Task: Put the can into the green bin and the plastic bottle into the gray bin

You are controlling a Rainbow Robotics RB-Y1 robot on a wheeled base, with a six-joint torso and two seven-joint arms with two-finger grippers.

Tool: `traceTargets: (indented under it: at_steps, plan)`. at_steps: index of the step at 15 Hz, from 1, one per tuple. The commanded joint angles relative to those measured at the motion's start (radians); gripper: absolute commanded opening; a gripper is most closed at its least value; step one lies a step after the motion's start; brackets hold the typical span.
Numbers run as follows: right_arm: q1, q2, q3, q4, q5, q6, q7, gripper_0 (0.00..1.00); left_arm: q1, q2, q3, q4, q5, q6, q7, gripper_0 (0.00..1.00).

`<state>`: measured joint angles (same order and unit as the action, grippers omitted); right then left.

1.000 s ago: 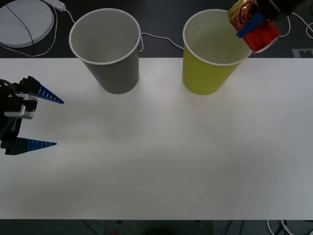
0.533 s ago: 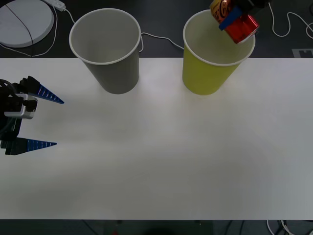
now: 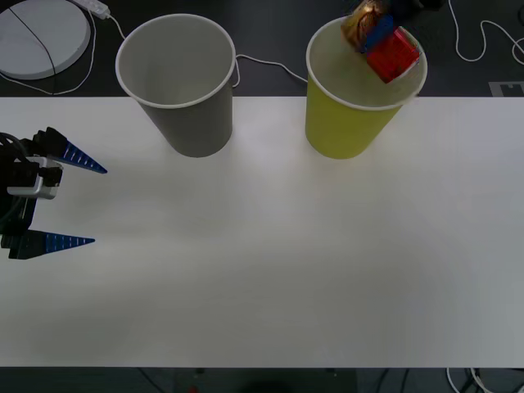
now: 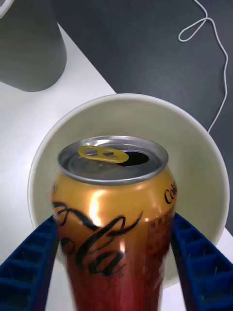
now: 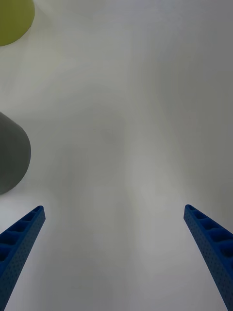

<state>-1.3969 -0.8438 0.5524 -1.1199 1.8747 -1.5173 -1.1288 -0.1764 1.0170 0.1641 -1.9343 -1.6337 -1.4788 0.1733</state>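
A white surface [image 3: 270, 262] carries two large paper-cup-shaped bins standing upright near its far edge, well apart from each other: the gray bin [image 3: 182, 90] on the left and the green bin [image 3: 348, 115] on the right. The right gripper [image 3: 381, 34] is opening to let go of the can [image 3: 383, 45], tilted above the open mouth of the green bin, toward its far right rim. From the right wrist camera, the blue ribbed fingers [image 4: 29, 262] are opening away from the can's [image 4: 112, 214] sides, its pull-tab top facing the pale inside of the green bin [image 4: 194, 146]. The left gripper [image 3: 61, 201] hangs well above the surface at the left edge, near the gray bin, its fingers [image 5: 19, 243] spread wide and holding nothing.
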Motion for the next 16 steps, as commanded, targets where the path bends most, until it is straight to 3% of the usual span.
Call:
traceTargets:
  at_steps: [1, 4, 10, 12, 16]
  plan:
    - [0.001, -0.011, 0.000, -0.009, -0.009, -0.003, 0.006, 1.00, 0.000, 0.000, 0.000, 0.000, 0.000, 0.000, 0.000, 1.00]
    - [0.001, -0.058, -0.019, -0.050, -0.045, -0.046, 0.017, 1.00, 0.000, 0.000, 0.000, 0.000, 0.000, 0.000, 0.000, 1.00]
    - [0.046, -0.190, -0.115, -0.054, -0.273, -0.053, 0.199, 1.00, 0.000, 0.000, 0.000, 0.000, 0.000, 0.000, 0.000, 1.00]
    - [0.095, -0.239, -0.144, -0.070, -0.351, -0.053, 0.274, 1.00, 0.000, 0.000, 0.000, 0.000, 0.000, 0.000, 0.000, 1.00]
    - [0.292, -0.333, -0.307, -0.204, -0.448, -0.053, 0.402, 1.00, 0.000, 0.000, 0.000, 0.000, 0.000, 0.000, 0.000, 1.00]
